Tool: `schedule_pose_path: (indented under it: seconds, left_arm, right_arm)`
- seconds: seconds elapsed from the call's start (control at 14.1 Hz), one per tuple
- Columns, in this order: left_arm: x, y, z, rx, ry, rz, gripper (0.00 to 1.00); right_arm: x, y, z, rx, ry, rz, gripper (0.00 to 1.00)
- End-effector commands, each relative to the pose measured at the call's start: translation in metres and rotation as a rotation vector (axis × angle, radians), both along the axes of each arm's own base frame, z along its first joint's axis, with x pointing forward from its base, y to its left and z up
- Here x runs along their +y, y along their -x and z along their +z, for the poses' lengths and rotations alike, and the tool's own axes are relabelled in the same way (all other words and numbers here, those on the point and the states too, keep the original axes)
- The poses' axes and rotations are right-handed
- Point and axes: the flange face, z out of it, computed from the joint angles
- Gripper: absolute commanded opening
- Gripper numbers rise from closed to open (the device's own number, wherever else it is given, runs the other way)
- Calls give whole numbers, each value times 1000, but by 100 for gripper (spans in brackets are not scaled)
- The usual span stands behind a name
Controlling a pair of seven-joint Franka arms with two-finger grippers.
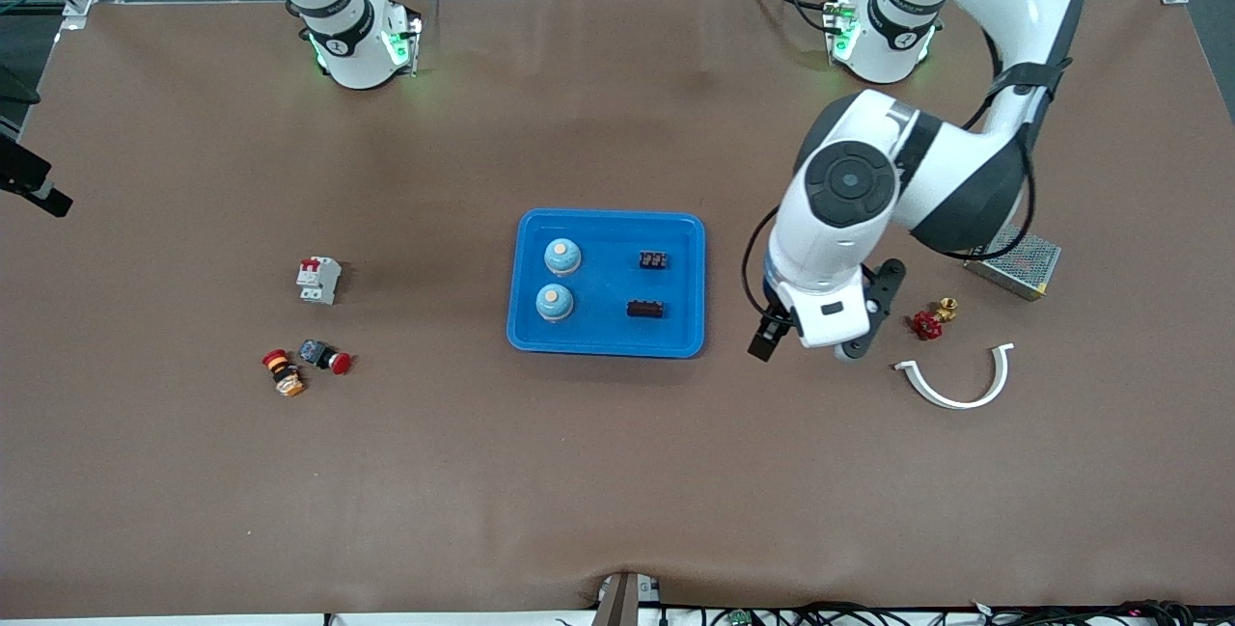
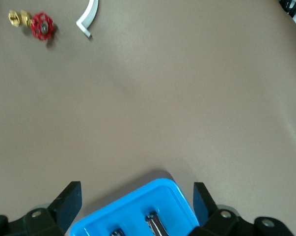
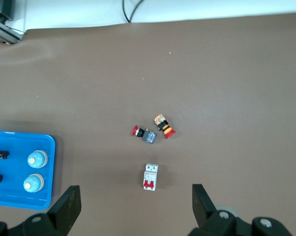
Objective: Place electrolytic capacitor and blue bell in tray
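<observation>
Counting from the edge nearest the front camera, I find one white curved clip [image 1: 960, 385] lying at the left arm's end of the worktop [image 1: 617, 491], with one red-handled brass valve [image 1: 930, 321] just farther from the camera than it. Toward the right arm's end I have two red push-button switches [image 1: 307, 365] lying close together, and one white circuit breaker [image 1: 318, 280] a little farther up.

Near the middle sits the single blue tray [image 1: 608, 344]. I count four things in it: two blue bells [image 1: 558, 279], one nearer the camera than the other, on the side toward the right arm, and two dark electrolytic capacitors [image 1: 648, 285], likewise one nearer and one farther, on the side toward the left arm. All four rest inside the rim, none touching another.

My left gripper [image 1: 806, 341] hangs over bare worktop between the tray and the valve, fingers [image 2: 69, 201] spread apart and holding nothing; its wrist view shows a corner of the tray between them, below. One grey metal box [image 1: 1013, 264] lies farther from the camera than the valve, partly hidden by the left arm.

My right gripper [image 3: 135, 206] shows partly at the front view's left edge; the arm waits high up. Its wrist view looks down on the breaker, the switches and the tray, its fingers [image 3: 69, 204] wide apart and empty. Nothing lies between my left gripper and the tray.
</observation>
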Motion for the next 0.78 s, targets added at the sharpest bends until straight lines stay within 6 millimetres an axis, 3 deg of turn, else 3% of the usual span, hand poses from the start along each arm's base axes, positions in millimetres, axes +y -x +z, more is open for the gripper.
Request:
schedule_pose_path:
  seconds: [0.0,0.28,0.42,0.49,0.71]
  left_arm:
    - [13,4,8,24,-3,-70,100]
    - [32,-5,13,27,-16,-292,100]
    - [69,-19,18,37,-21,-488,100]
    - [78,-22,23,35,-18,-553,100]
    - [111,-29,36,26,-20,-603,100]
  right_arm:
    - [5,-2,16,-26,39,46,100]
    - [14,-5,8,-4,138,74,100]
    - [14,-9,3,-10,141,70,100]
    - [14,-11,-3,-5,142,70,100]
    - [13,-21,-18,-38,147,64,100]
